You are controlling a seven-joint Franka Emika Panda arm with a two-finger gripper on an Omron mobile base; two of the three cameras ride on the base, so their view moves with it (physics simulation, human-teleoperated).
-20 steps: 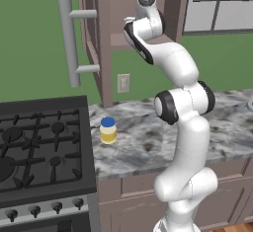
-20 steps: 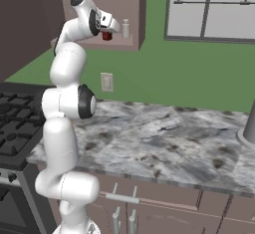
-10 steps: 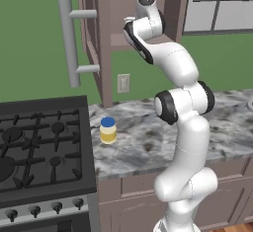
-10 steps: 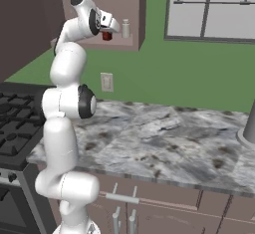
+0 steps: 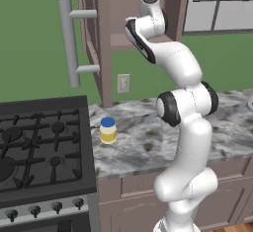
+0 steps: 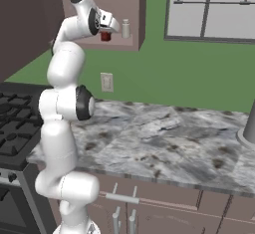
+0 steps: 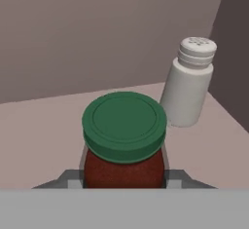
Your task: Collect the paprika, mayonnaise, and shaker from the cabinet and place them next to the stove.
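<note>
My gripper (image 6: pixel 106 30) is closed around the paprika (image 7: pixel 124 145) on the cabinet (image 5: pixel 106 33) shelf; the jar hides my fingertips. The shaker (image 7: pixel 189 84) stands just beside. No label is readable on either.

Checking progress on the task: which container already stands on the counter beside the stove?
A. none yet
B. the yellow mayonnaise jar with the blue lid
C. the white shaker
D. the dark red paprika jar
B: the mayonnaise stands on the counter by the stove, while the paprika and shaker are on the cabinet shelf.
</note>
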